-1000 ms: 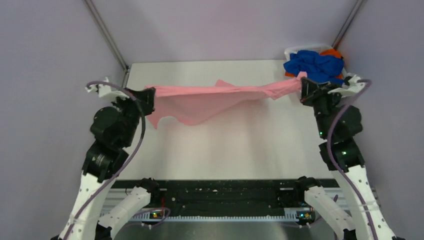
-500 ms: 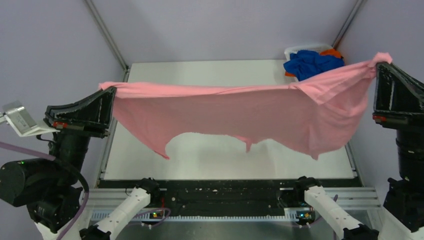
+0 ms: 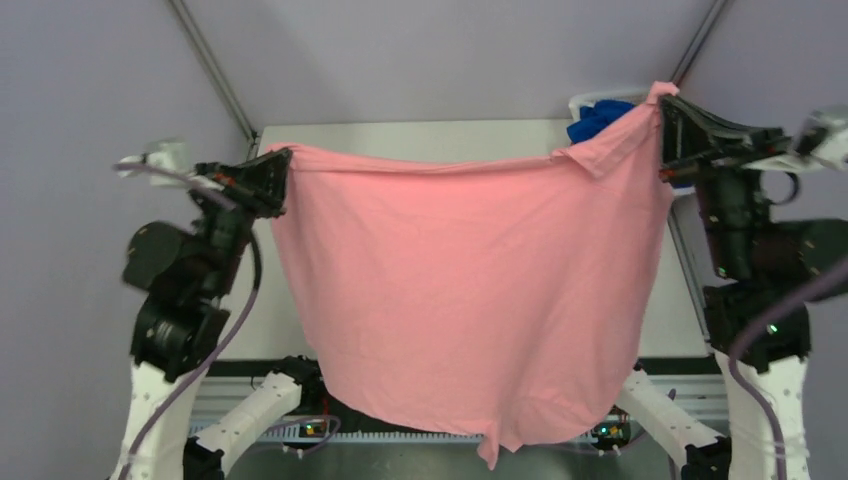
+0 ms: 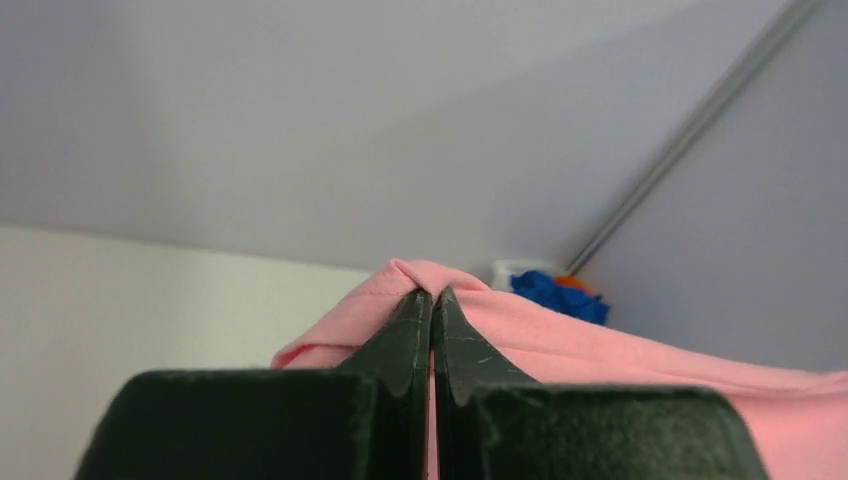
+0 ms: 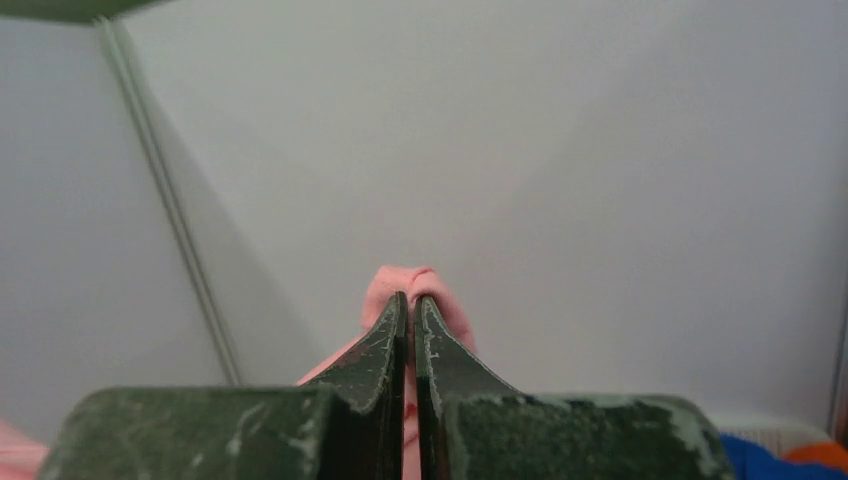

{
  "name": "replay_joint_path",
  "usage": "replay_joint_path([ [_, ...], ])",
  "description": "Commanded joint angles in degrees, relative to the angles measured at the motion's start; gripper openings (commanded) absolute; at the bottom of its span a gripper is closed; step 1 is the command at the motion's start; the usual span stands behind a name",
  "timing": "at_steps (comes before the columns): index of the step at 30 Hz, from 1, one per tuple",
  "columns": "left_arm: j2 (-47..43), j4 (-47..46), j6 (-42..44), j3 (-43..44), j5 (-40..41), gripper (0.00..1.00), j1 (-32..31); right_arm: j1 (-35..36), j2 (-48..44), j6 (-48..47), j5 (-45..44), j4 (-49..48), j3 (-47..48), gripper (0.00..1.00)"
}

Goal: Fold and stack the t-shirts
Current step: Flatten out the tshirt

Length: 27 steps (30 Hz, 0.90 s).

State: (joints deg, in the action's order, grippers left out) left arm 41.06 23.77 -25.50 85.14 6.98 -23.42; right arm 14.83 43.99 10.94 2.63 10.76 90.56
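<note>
The light pink t-shirt hangs spread in the air between my two grippers, covering most of the table in the top view. My left gripper is shut on its upper left corner; the pink cloth bunches over the fingertips in the left wrist view. My right gripper is shut on its upper right corner, with pink cloth pinched at the tips. The royal blue t-shirt and an orange one lie bunched in the white basket at the back right.
The white table shows only along its far edge behind the shirt and in strips at either side of it. Grey walls with metal corner posts close in the cell. The black rail at the near edge is partly covered by the shirt's hem.
Both arms swung the shirt up and back from a sagging, stretched band; it now hangs full-length as a flat sheet, its hem down over the near rail. Both grippers stay shut on it.
</note>
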Motion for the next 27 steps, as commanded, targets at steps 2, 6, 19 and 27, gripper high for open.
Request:
replay_joint_path([
  [2,11.21,-3.71,-2.41,-14.56,19.15,0.00,0.27,-0.42,7.82,-0.66,-12.20,-9.61,-15.85,0.00],
  [6,25.50,-4.67,-10.62,-20.97,17.20,0.00,9.53,-0.42,18.20,3.38,-17.79,-19.81,-28.17,0.00],
  [19,61.89,-0.98,-12.13,-1.72,-0.20,0.99,18.50,-0.46,58.89,11.35,-11.90,-19.55,-17.50,0.99],
  [27,56.85,-11.89,-13.76,-14.77,-18.17,0.99,17.68,0.15,51.85,15.74,-0.09,-21.67,-29.76,0.99],
])
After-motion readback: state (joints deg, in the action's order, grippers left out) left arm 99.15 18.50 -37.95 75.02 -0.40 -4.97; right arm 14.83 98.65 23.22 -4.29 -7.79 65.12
